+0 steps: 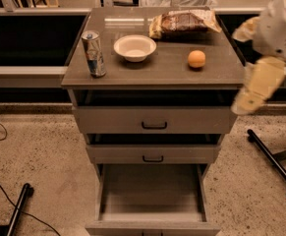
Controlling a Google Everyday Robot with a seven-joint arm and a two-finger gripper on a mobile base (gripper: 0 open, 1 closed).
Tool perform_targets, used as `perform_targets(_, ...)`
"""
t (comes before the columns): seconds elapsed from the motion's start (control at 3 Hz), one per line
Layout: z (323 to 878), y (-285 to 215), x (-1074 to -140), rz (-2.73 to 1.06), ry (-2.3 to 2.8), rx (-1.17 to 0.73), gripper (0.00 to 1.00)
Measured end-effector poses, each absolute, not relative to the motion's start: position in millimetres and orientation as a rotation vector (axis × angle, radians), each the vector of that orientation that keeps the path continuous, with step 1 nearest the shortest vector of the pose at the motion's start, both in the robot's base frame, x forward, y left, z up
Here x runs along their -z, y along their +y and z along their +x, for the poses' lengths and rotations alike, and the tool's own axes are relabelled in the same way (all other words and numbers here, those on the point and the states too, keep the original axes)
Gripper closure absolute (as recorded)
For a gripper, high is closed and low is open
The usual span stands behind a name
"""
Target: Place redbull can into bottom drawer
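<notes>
The cream claw (250, 100) hangs beside the grey-brown table (211, 75) with black handles (154, 126). Nearest it, an orange fruit (196, 59); farther, a white bowl (134, 47); farthest, the silver-and-blue redbull can (94, 54), red-marked.

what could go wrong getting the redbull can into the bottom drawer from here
The gripper hangs right of the cabinet; the redbull can stands near its top's left front edge. Reaching across could knock the bowl or orange. A nudged can may tip off the edge, missing the open bottom drawer.
</notes>
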State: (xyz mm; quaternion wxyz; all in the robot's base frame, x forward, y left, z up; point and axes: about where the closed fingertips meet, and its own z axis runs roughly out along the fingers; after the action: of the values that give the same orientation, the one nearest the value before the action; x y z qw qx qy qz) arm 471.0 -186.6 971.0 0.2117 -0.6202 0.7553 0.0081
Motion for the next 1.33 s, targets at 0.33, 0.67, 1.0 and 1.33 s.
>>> perform_targets(0.33, 546.7, -110.0, -958.6, -1.679, 1.805, -0.270, 0.00)
perform_targets(0.67, 590.7, -10.4, -966.0, -1.599, 1.445, -0.532, 0.00)
perform_targets(1.0, 586.8, -9.8, -965.4, -1.608, 1.452, -0.536, 0.00)
perform_targets(1.33, 591.3, -1.1, -963.1, -1.595, 1.445, -0.548, 0.00)
